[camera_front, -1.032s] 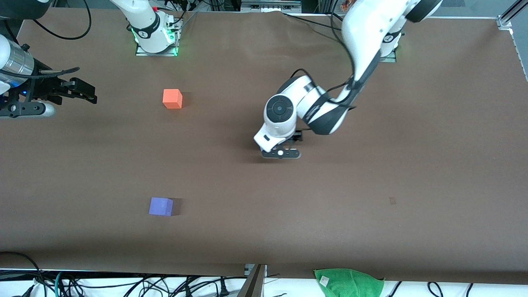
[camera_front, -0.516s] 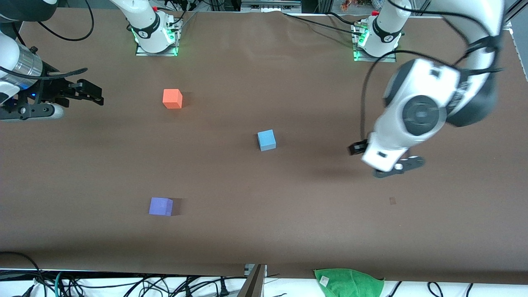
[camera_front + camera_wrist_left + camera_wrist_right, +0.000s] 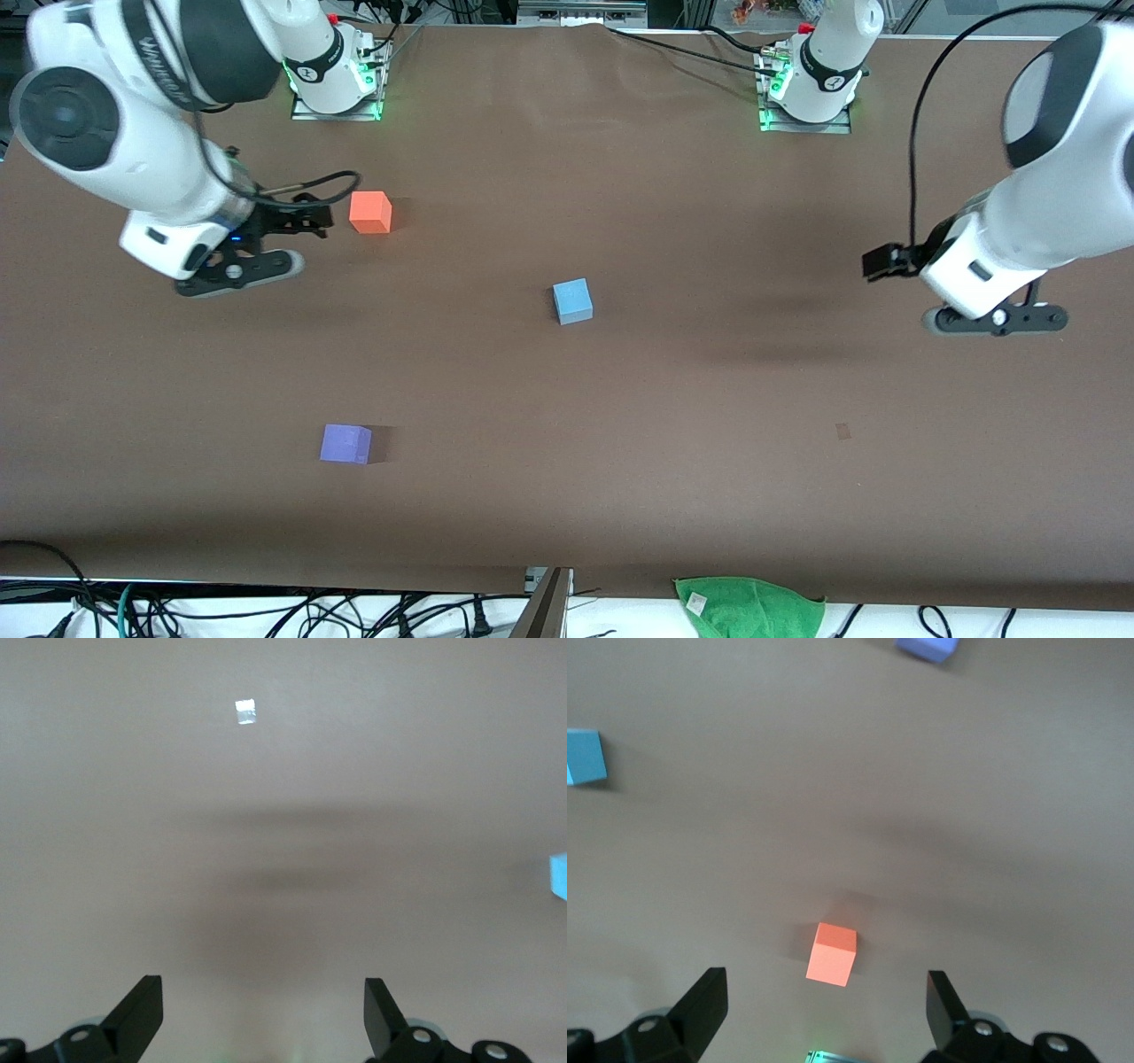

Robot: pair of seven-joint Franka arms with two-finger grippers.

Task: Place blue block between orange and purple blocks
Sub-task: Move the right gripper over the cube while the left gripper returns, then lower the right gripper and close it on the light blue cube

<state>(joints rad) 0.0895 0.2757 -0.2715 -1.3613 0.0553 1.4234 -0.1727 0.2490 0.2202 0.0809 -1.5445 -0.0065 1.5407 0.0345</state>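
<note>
Hanging wide open and empty over bare counter (image 3: 620, 496) at its own arm's end was the left end effector (image 3: 263, 1014); the right end effector (image 3: 824, 1010), equally wide and empty, hung just beside the orange block (image 3: 370, 213). Three blocks lay well apart: orange, purple (image 3: 345, 444), and blue (image 3: 572, 301) at mid-counter. Only the front view showed a green cloth (image 3: 749, 607).

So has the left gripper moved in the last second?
Yes. The left gripper has swung away from the blue block, toward the left arm's end of the table; it's open.
</note>
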